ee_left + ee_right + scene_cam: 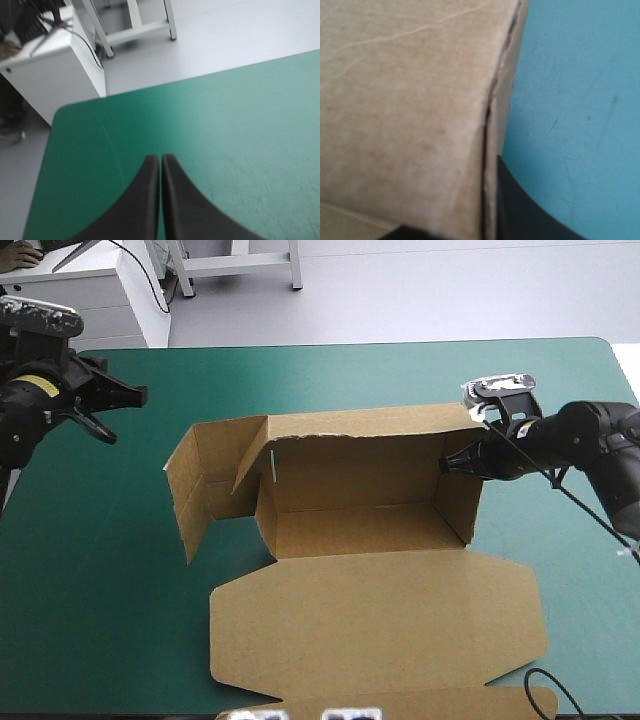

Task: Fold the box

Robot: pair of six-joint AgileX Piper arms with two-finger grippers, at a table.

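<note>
The box [370, 540] was seen at the desk's [100, 620] middle, walls raised, lid flat nearward. Its right wall was clamped by the right tool [447, 464]. The left tool [160, 159] was pressed together, far left.

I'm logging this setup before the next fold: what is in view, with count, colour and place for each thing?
box: one, brown, middle of the table; back and right walls raised, left end panels splayed outward, lid flat toward the near edge.
table cover: one, teal-green, under the box.
left gripper: one, black fingers, shut on nothing, over the table's far left corner, apart from the box.
right gripper: one, black fingers, at the box's right wall, shut on the board there.
</note>
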